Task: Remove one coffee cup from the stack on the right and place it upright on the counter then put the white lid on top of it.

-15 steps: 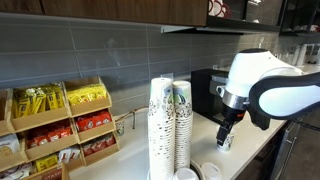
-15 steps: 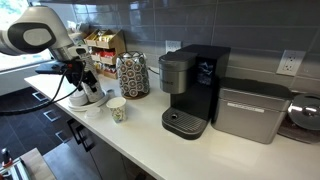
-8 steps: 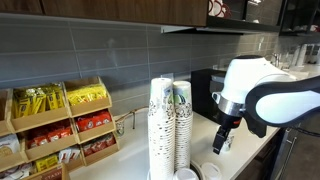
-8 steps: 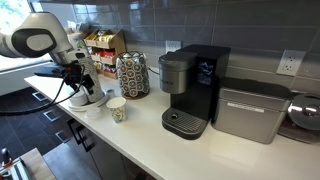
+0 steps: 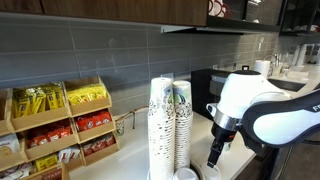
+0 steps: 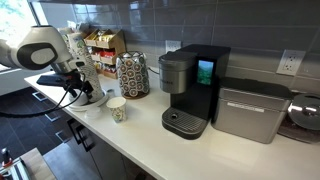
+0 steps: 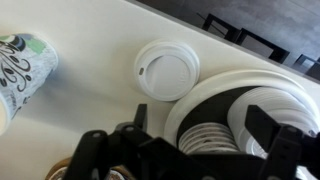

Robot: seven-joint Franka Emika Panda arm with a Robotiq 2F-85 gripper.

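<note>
The gripper (image 7: pixel 200 125) is spread wide, holds nothing, and hangs beside the stack (image 5: pixel 181 120). The cup (image 6: pixel 117 110) stands upright on the counter (image 6: pixel 140 130), uncovered and clear of the stack. In the wrist view the lid (image 7: pixel 167 70) lies flat on the counter between cup and stack, just beside the stack and apart from the cup.

This is looking like an office snack kitchen. A coffee machine (image 6: pixel 190 85) is sitting on the counter (image 6: pixel 145 125), snacks (image 5: pixel 85 96) are filling wooden racks (image 5: pixel 40 120), and paper cups (image 5: pixel 170 125) are standing stacked.
</note>
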